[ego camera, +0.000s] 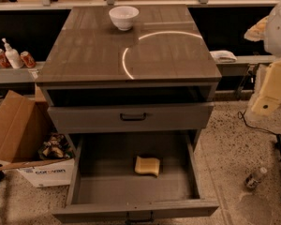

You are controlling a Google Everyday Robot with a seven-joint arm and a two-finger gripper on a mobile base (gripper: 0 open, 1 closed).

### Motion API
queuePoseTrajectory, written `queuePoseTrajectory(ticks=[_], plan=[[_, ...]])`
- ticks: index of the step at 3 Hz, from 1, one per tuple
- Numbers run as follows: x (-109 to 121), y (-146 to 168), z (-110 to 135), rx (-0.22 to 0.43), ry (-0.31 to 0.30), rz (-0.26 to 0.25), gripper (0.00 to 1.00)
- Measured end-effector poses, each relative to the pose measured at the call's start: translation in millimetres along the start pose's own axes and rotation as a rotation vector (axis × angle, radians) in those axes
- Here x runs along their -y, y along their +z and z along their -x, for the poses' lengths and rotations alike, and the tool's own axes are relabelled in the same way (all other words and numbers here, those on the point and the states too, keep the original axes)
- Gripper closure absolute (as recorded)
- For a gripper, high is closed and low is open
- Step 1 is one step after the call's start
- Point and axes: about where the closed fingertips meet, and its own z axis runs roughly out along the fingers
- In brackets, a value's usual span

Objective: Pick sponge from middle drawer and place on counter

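The pale yellow sponge [147, 166] lies flat on the bare grey floor of the middle drawer [103, 172], right of centre, with one edge slightly curled. The drawer is pulled fully out at the bottom of the view. The glossy grey-brown counter [93, 50] is above it and carries a bright curved reflection. My gripper [266, 103] hangs at the right edge of the view, beside the cabinet, higher than the counter top. It is well above and to the right of the sponge and touches nothing.
A white bowl [123, 17] stands at the counter's back. The narrower drawer with a black bar handle [133, 117] is slightly open above the middle drawer. Cardboard boxes [14, 130] sit on the floor at left, a small bottle [256, 177] at right, and a white cloth [223, 56] on the right ledge.
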Motion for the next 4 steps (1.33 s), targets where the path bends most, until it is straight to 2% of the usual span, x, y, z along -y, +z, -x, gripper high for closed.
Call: queuePoseTrajectory(ticks=[1, 2, 3, 4], plan=[[0, 0, 0, 0.000, 0.000, 0.000, 0.00], [-7, 35, 0, 0.055, -0.019, 0.041, 0.00], [-27, 102, 2, 0.159, -0.044, 0.116, 0.00], [-54, 177, 9, 0.253, -0.044, 0.184, 0.00]])
